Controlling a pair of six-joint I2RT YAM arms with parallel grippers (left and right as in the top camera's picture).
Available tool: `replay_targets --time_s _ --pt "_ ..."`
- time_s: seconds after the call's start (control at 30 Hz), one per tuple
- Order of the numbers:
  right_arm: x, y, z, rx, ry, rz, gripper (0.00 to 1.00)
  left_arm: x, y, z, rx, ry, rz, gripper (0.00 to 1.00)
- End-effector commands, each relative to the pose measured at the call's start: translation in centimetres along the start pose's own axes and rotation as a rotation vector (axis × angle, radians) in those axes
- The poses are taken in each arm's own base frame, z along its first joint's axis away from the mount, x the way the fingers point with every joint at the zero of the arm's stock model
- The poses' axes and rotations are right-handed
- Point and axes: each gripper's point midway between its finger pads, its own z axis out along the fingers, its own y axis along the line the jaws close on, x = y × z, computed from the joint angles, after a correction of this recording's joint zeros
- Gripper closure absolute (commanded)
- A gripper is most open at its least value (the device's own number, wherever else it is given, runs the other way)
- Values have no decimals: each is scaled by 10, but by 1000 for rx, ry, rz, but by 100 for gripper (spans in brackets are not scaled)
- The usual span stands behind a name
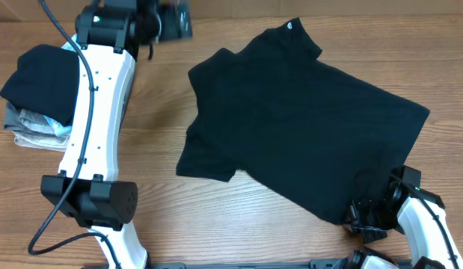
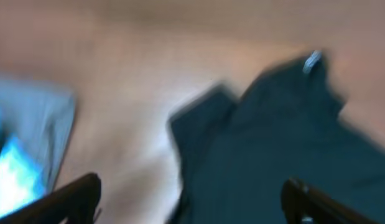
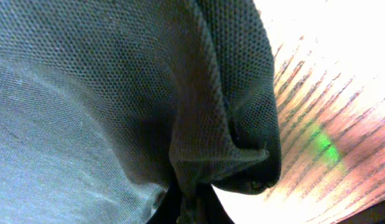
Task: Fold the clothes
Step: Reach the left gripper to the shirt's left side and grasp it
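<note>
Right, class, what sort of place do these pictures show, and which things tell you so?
Probably a robotics lab bench set up for laundry folding: a white robot arm reaches over a wooden table, a black T-shirt lies spread out, and a pile of folded garments sits aside.

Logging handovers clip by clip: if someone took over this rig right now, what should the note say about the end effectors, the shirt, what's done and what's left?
Left end effector: open, holding nothing, at the far left of the table, looking toward the shirt's collar side.
Right end effector: shut on a bunched bit of the black T-shirt at its near-right hem corner.
T-shirt: spread out on the table, lying askew; no fold shows.
Pile of garments: at the left edge, apart from the shirt.
Done: one hem corner gripped.
Left: every fold.
</note>
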Motion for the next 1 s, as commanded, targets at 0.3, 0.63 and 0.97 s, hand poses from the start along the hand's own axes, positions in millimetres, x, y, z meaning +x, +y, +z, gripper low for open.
replay_targets --time_s 0.3,0.63,0.97 --pt "-4 -4 9 15 -17 -7 96 147 52 16 -193 569 -6 12" --pt "-5 -4 9 12 -19 -8 96 271 54 76 -143 833 11 19" --pt "-5 -4 9 12 -19 -8 96 323 60 104 -152 849 33 18"
